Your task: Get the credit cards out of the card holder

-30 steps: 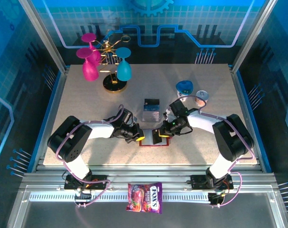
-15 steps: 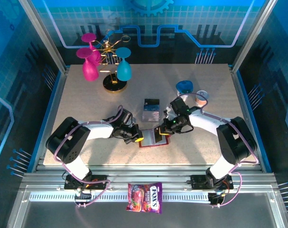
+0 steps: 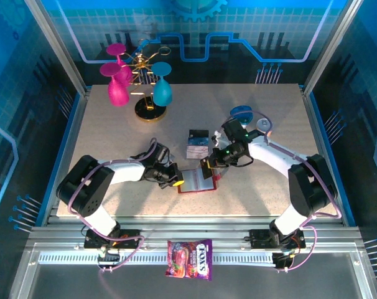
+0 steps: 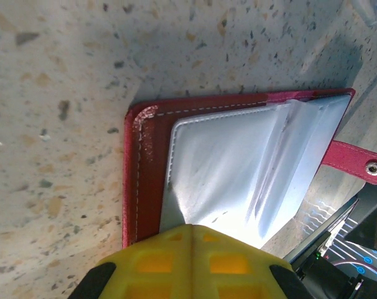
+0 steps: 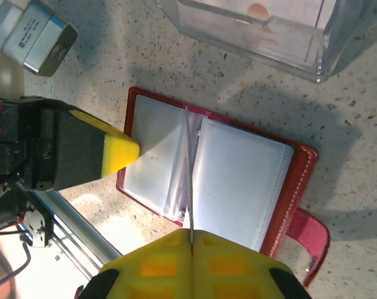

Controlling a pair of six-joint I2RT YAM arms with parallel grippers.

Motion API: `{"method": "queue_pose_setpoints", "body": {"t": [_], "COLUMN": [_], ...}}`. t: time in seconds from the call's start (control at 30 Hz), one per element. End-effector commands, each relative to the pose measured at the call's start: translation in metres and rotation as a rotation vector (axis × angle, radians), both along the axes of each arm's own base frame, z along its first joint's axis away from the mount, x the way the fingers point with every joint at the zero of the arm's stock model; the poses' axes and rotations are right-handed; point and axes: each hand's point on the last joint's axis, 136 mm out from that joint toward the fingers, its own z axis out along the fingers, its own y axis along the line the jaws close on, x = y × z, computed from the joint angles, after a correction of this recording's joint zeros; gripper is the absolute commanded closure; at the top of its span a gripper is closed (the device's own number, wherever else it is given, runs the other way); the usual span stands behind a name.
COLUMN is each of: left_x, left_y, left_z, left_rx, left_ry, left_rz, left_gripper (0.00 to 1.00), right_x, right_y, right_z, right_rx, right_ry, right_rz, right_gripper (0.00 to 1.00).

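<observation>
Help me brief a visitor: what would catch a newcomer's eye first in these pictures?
The open red card holder at the near middle of the table, with the left gripper pressing one page and the right gripper pinching a dark card above the holder. Then the pink and teal glasses on a gold stand at the far left.

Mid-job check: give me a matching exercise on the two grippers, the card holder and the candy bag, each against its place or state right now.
Things:
1. left gripper
2. right gripper
3. card holder
4. candy bag

Places or states:
a. on the near metal frame, off the table
b. shut on a dark card in the air above the holder
c. lying open on the table
d. shut, tip on a clear pocket page

Pairs: 1-d, 2-b, 3-c, 4-a.
</observation>
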Motion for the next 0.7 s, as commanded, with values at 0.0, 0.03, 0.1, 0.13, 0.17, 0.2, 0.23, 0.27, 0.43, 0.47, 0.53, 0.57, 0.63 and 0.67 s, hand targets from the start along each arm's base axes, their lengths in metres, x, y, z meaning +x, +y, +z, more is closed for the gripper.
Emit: {"method": "queue_pose_setpoints", "body": {"t": [0.0,0.03,0.1,0.13,0.17,0.2,0.23,0.27,0.43,0.47,0.53,0.57,0.63,0.67], "left_x": [-0.008,-0.007,-0.004,-0.003,-0.001,0.0,0.001,0.002,0.007,0.008,0.01,0.012,0.013,0.014], "left_y": [0.014,0.014,0.015,0.015,0.015,0.014,0.014,0.014,0.014,0.015,0.016,0.017,0.019,0.02], "left_z": [-0.006,-0.005,-0.004,-0.003,-0.002,-0.001,0.0,0.002,0.012,0.015,0.019,0.021,0.025,0.028], "left_rx": [0.043,0.043,0.044,0.044,0.042,0.039,0.038,0.037,0.036,0.037,0.038,0.037,0.037,0.036], "left_ry": [0.021,0.018,0.012,0.011,0.009,0.007,0.006,0.003,-0.024,-0.034,-0.047,-0.054,-0.063,-0.071], "left_rz": [0.001,-0.001,0.0,0.001,0.0,0.0,-0.001,-0.001,0.004,0.007,0.016,0.023,0.032,0.038], "left_gripper": [0.92,0.91,0.9,0.9,0.9,0.9,0.9,0.9,0.87,0.86,0.85,0.85,0.84,0.84], "right_x": [0.001,0.002,0.006,0.008,0.01,0.012,0.014,0.015,0.028,0.03,0.034,0.038,0.045,0.049], "right_y": [-0.004,-0.005,-0.008,-0.01,-0.011,-0.012,-0.013,-0.015,-0.019,-0.018,-0.016,-0.015,-0.017,-0.018], "right_z": [0.008,0.009,0.01,0.01,0.01,0.011,0.012,0.012,0.021,0.024,0.033,0.037,0.043,0.045], "right_rx": [-0.03,-0.04,-0.079,-0.096,-0.113,-0.128,-0.144,-0.166,-0.24,-0.241,-0.243,-0.249,-0.277,-0.3], "right_ry": [-0.035,-0.049,-0.078,-0.088,-0.1,-0.112,-0.118,-0.126,-0.214,-0.243,-0.296,-0.325,-0.362,-0.376], "right_rz": [0.073,0.088,0.117,0.129,0.149,0.172,0.19,0.211,0.333,0.37,0.43,0.454,0.495,0.519], "right_gripper": [1.0,1.0,1.0,1.0,1.0,1.0,1.0,1.0,1.0,1.0,1.0,1.0,1.0,1.0]}}
